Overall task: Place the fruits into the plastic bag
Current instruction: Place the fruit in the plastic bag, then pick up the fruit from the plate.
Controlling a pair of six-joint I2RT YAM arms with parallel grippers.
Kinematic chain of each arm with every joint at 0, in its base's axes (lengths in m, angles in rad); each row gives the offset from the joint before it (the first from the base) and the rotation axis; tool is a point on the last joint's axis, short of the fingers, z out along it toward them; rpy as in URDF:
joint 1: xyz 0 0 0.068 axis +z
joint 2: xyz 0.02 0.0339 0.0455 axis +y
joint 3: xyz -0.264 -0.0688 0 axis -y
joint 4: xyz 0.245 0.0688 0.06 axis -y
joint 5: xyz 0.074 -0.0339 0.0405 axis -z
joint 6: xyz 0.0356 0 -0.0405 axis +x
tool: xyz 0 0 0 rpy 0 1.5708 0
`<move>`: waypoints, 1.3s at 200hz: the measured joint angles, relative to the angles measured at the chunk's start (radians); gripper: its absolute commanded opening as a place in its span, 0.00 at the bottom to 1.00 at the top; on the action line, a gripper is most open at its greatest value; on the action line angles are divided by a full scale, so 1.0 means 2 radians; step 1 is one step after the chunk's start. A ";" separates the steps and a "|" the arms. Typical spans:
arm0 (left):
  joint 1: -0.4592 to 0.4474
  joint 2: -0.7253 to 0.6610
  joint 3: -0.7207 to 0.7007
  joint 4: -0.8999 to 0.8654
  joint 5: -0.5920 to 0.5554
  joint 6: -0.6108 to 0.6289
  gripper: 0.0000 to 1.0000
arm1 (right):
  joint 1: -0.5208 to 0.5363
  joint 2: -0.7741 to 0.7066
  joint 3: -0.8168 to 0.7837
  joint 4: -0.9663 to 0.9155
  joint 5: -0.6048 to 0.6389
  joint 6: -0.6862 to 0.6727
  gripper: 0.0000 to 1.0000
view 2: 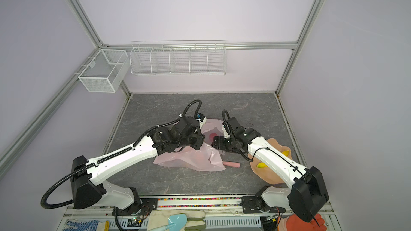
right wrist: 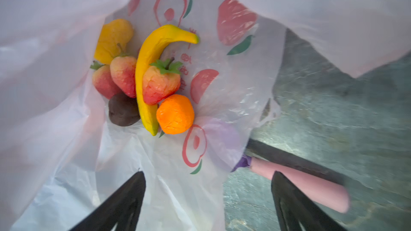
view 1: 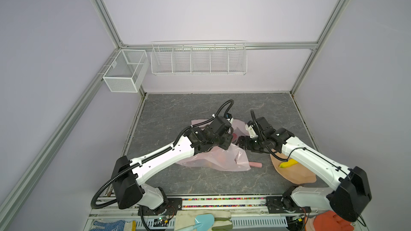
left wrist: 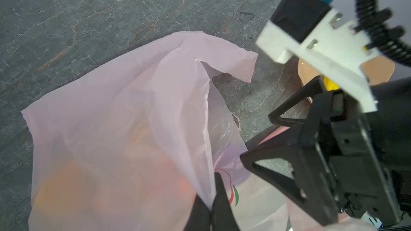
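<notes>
While both top views show only a pink haze through the plastic bag [view 1: 213, 158], the right wrist view looks into its mouth — strawberries [right wrist: 161, 85], a banana [right wrist: 144, 74] and an orange [right wrist: 175, 114] lie inside. The left gripper [left wrist: 211, 205] pinches the bag's raised edge; the right gripper [right wrist: 208, 174], spread wide, sits at the opening. A second banana [view 1: 289, 163] lies on the plate [view 1: 295, 175], near right — open table [view 1: 200, 107] runs to the far wall.

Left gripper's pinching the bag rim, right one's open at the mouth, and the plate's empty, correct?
Not quite: the plate is not empty; a banana lies on it, as both top views show. The left gripper does pinch the bag rim, and the right gripper is open at its mouth.
</notes>
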 measured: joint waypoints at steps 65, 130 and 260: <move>0.000 0.000 0.000 0.000 0.004 0.000 0.00 | -0.033 -0.041 0.000 -0.087 0.120 0.032 0.89; 0.000 0.000 0.000 0.000 0.006 0.000 0.00 | -0.083 -0.058 -0.001 -0.162 0.194 0.069 0.91; 0.000 0.000 0.000 0.000 0.011 0.000 0.00 | -0.327 -0.058 -0.085 -0.155 0.274 0.060 0.96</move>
